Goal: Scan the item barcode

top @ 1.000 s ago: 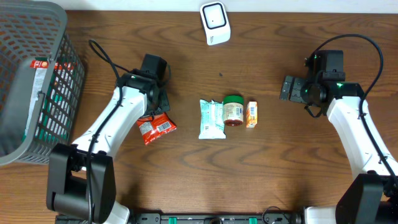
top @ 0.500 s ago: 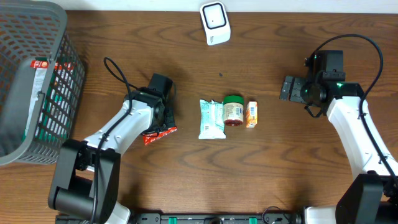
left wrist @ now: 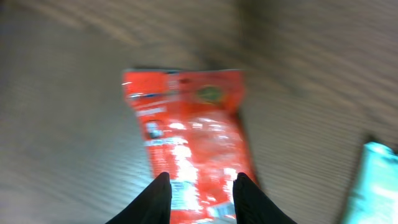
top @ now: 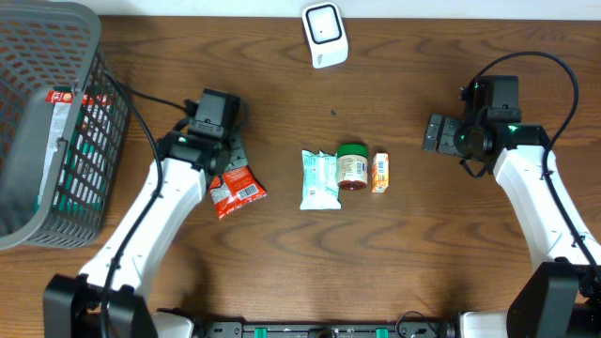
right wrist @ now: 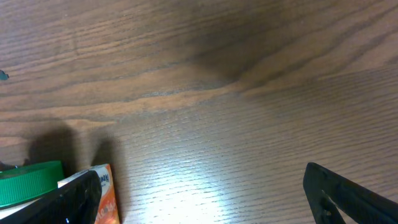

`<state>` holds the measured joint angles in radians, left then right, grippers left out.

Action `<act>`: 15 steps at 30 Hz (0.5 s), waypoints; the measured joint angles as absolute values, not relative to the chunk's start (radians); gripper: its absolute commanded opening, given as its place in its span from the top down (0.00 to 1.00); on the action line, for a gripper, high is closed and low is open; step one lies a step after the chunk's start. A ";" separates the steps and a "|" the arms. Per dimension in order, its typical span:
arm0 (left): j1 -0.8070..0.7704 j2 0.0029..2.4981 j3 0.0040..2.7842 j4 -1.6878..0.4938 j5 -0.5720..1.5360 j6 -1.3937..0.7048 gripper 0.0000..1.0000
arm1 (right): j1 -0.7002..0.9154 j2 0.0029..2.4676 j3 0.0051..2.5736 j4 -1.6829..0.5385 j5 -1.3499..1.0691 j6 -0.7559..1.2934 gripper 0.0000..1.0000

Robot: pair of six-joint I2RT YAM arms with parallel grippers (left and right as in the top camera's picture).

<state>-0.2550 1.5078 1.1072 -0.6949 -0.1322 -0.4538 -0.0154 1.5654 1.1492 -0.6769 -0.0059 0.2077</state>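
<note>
Overhead: red packet (top: 235, 191) lies on the desk (top: 282, 272), well apart from the scanner (top: 325, 36). Left fingers (left wrist: 157, 194) stand slightly apart over its end, right fingers (right wrist: 68, 198) wide, empty. A shallow pinch on slick film could slip.

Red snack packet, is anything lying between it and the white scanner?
Nothing visible. Only bare table runs from the red snack packet to the white scanner; the left tool is over the packet itself.
</note>
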 measured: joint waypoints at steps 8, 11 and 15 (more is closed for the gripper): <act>-0.114 1.652 1.106 -0.719 -0.097 -0.475 0.55 | -0.015 1.565 1.149 -0.677 -0.006 0.208 0.01; -0.082 1.711 1.105 -0.719 -0.059 -0.472 0.55 | -0.015 1.565 1.149 -0.677 -0.006 0.208 0.01; -0.068 1.763 1.105 -0.714 -0.028 -0.468 0.56 | -0.015 1.565 1.149 -0.677 -0.006 0.208 0.01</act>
